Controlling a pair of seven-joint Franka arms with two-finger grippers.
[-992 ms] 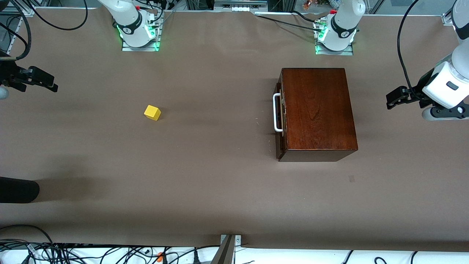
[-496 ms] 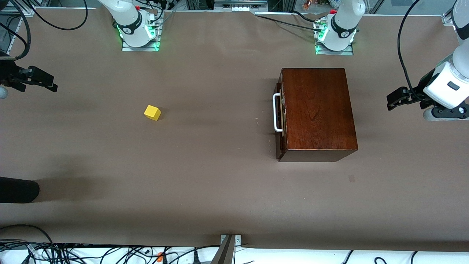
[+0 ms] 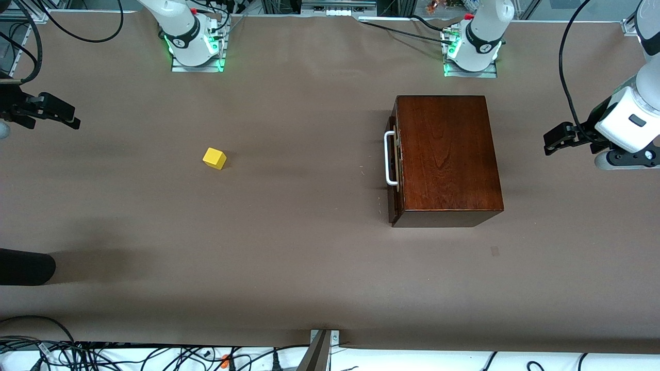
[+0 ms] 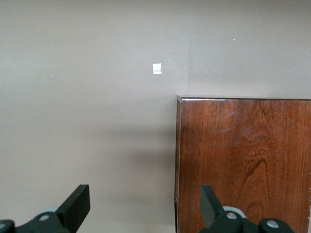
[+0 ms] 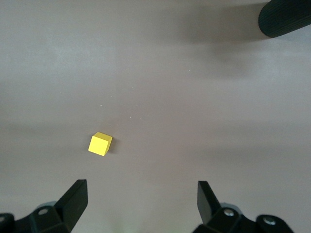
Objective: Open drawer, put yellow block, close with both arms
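The yellow block (image 3: 214, 158) lies alone on the brown table toward the right arm's end, also seen in the right wrist view (image 5: 100, 144). The drawer (image 3: 393, 159) sits pushed into its dark wooden box (image 3: 448, 154), and its white handle (image 3: 390, 158) faces the block. My left gripper (image 3: 550, 142) hangs open over the table at the left arm's end, beside the box's back; the left wrist view shows the box's corner (image 4: 243, 165) under one finger, with nothing held in the gripper (image 4: 145, 204). My right gripper (image 3: 72, 117) hangs open and empty (image 5: 141, 199) over the right arm's end.
A black cylinder (image 3: 26, 267) pokes in at the right arm's end, nearer the front camera than the block, and shows in the right wrist view (image 5: 286, 18). A small tape patch (image 3: 495, 251) lies near the box. Cables (image 3: 154, 355) run along the table's front edge.
The right gripper has stayed where it was. The block, the box and the left gripper have not moved.
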